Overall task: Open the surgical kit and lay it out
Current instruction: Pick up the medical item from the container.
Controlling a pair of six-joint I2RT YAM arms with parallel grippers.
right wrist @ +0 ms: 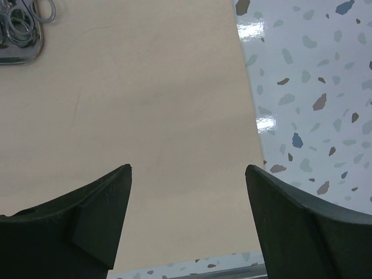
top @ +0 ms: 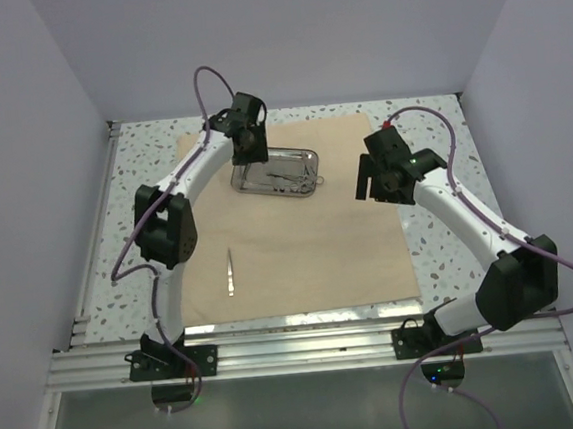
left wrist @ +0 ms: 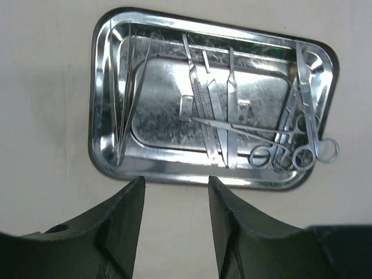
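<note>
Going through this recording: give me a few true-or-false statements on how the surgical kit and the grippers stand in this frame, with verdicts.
1. The cloth wrap lies spread flat beneath the steel tray. True.
2. Every instrument lies inside the tray. False: one slim silver instrument lies on the cloth wrap, near the left arm.
3. The left gripper is shut on scissors. False: it is open and empty.
4. The right gripper is open and holds nothing. True.
5. Ring-handled instruments lie in the tray. True.
</note>
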